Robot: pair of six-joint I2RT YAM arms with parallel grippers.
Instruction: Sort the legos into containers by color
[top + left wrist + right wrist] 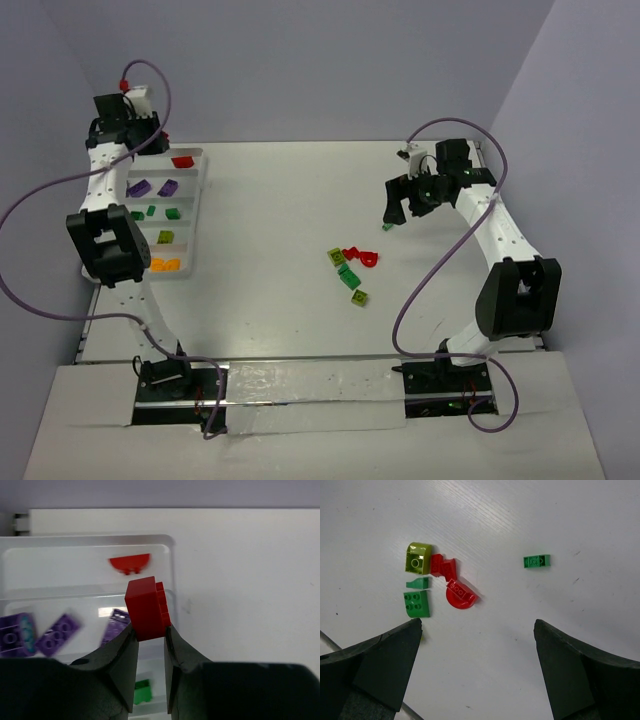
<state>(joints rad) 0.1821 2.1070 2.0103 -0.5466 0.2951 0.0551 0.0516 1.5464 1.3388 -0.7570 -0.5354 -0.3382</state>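
L tool point(149, 629) pinches red brick point(145, 605), bottom edge hidden.

The left gripper point(149, 630) was black, and the red brick point(147, 609) in it was one solid shade. The tray point(165, 545) was white. It held a red half-round piece point(130, 563) at its 12 o'clock end, then purple bricks point(59, 635), green bricks point(150, 212), a lime-yellow piece point(166, 237), and orange bricks point(165, 265) at 6 o'clock. The table point(300, 200) was plain white. In the loose cluster, a lime-yellow brick point(418, 557) sat at 11 o'clock, two red pieces point(442, 566) at centre and green pieces point(417, 603) at 7 o'clock. A lone green brick point(536, 560) lay off at 3 o'clock. The right gripper point(477, 625) was black.
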